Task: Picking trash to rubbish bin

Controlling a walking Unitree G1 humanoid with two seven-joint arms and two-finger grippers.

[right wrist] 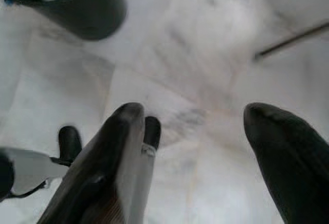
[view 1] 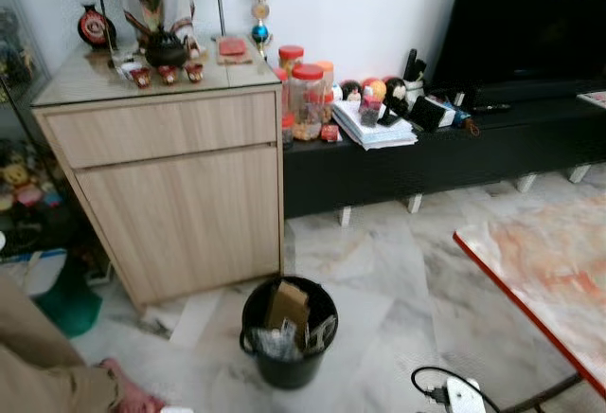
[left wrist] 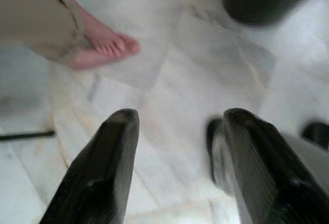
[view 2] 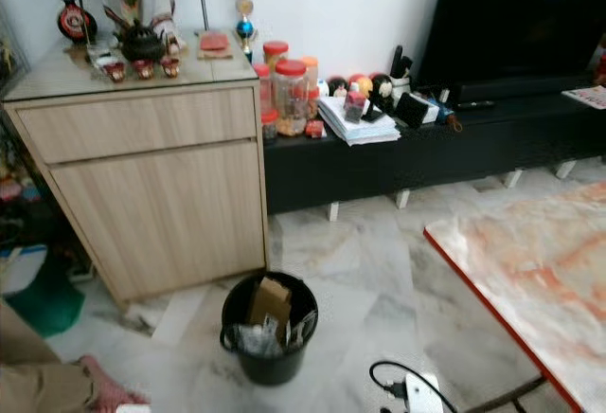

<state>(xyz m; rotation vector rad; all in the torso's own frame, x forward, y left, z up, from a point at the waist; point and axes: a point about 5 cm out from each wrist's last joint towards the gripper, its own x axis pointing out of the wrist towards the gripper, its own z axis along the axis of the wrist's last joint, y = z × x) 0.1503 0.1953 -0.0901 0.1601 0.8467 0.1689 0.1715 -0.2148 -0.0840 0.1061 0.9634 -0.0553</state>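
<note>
Floor [view 1: 398, 271]: pale marble | bin [view 1: 289, 332] beside wooden cabinet [view 1: 180, 186]

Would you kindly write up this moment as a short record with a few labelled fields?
bin: black rubbish bin on the marble floor, in front of the wooden cabinet
bin contents: a cardboard piece standing upright, with crumpled plastic beside it
left gripper: jaws open, nothing held, over bare floor
right gripper: jaws open, nothing held, over bare floor
person: a bare foot on the floor, to the left of the bin
low black TV bench: carries red-lidded jars and a stack of papers
</note>
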